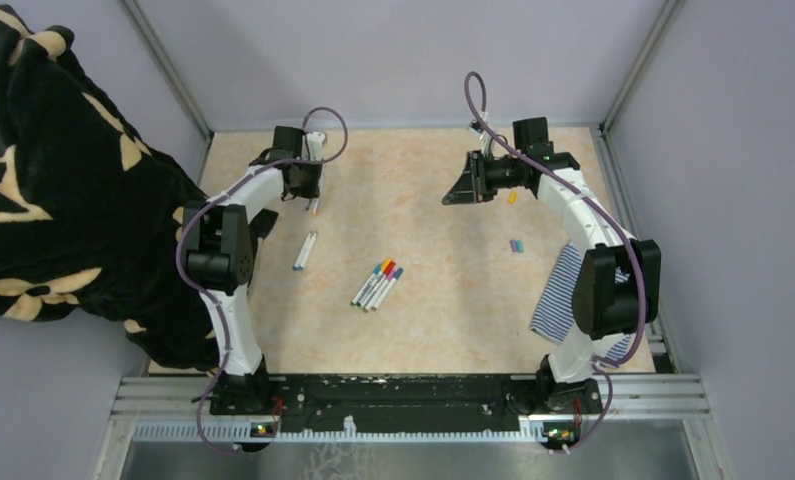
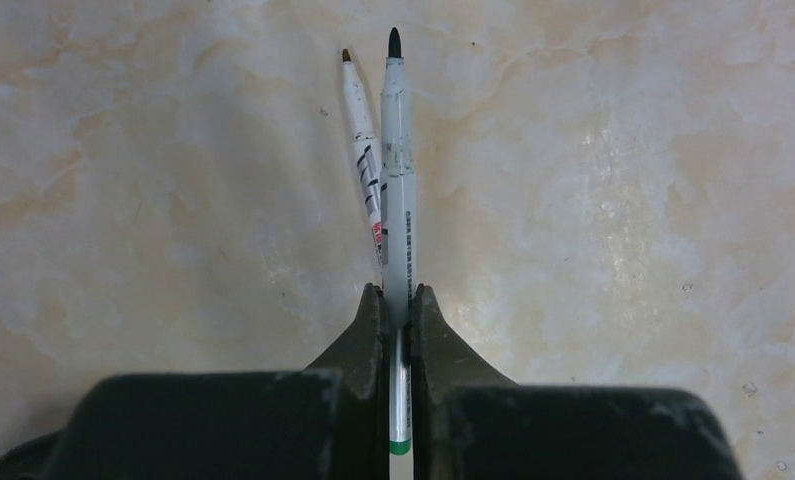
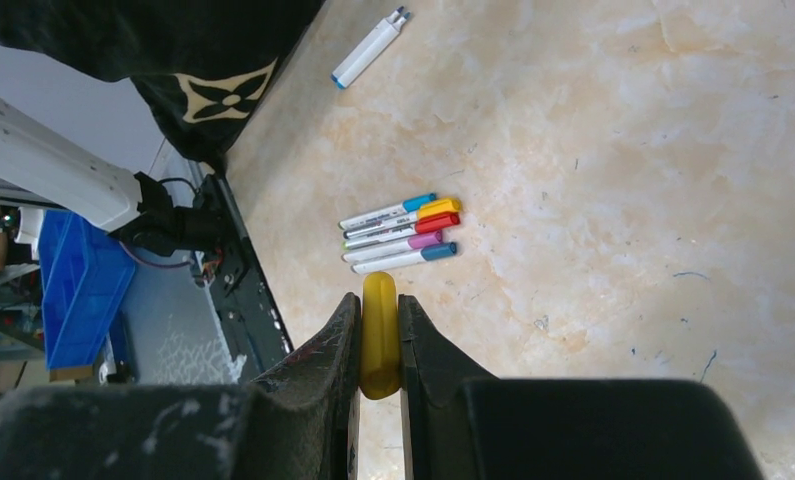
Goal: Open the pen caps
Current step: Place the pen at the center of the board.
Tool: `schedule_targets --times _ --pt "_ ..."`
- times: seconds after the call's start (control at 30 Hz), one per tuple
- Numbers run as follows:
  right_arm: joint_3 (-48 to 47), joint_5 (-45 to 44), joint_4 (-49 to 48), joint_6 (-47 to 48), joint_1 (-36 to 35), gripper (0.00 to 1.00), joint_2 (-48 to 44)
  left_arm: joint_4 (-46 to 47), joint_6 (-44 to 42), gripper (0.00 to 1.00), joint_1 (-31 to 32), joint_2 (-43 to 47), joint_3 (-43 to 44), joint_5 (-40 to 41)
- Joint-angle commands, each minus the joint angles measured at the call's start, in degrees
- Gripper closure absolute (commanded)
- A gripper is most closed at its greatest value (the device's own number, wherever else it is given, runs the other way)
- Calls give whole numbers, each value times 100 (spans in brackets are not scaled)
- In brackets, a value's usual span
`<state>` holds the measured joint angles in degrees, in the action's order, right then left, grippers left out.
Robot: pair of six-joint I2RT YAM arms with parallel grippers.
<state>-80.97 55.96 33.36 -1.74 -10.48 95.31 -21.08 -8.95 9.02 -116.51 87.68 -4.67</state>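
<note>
My left gripper (image 2: 398, 295) is shut on a white pen (image 2: 397, 170) with a bare dark tip and a green rear end, at the far left of the table (image 1: 310, 195). A second uncapped pen (image 2: 361, 140) with a brown tip lies beside it. My right gripper (image 3: 379, 300) is shut on a yellow pen cap (image 3: 379, 335), raised just right of the table's middle (image 1: 456, 192). Several capped pens (image 1: 378, 285) lie side by side mid-table, also in the right wrist view (image 3: 403, 232). Two uncapped pens (image 1: 305, 250) lie left of them. Loose caps lie at the right: an orange one (image 1: 512, 197) and a purple-teal pair (image 1: 516, 245).
A black and tan blanket (image 1: 53, 180) hangs over the left wall. A blue-and-white striped cloth (image 1: 561, 295) lies by the right arm. The marbled table (image 1: 423, 330) is walled on three sides. A blue bin (image 3: 78, 290) stands off the table.
</note>
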Motion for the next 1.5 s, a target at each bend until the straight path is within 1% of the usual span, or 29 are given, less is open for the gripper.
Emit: schedule_targets --times 0.0,0.3,0.8,1.17,1.47 --pt "47 29 -258 -21 -40 100 -260 -131 234 100 -125 -204 281 -178" --pt "62 11 -273 -24 -41 100 -267 -190 358 98 -145 -375 386 -306" --pt "84 11 -304 -52 -40 100 -317 -116 465 93 -163 -481 398 -174" --pt "105 -15 -326 -55 -41 100 -350 -65 513 92 -163 -570 417 -150" --pt "110 -16 -341 -55 -35 100 -355 -40 522 88 -163 -678 447 -117"
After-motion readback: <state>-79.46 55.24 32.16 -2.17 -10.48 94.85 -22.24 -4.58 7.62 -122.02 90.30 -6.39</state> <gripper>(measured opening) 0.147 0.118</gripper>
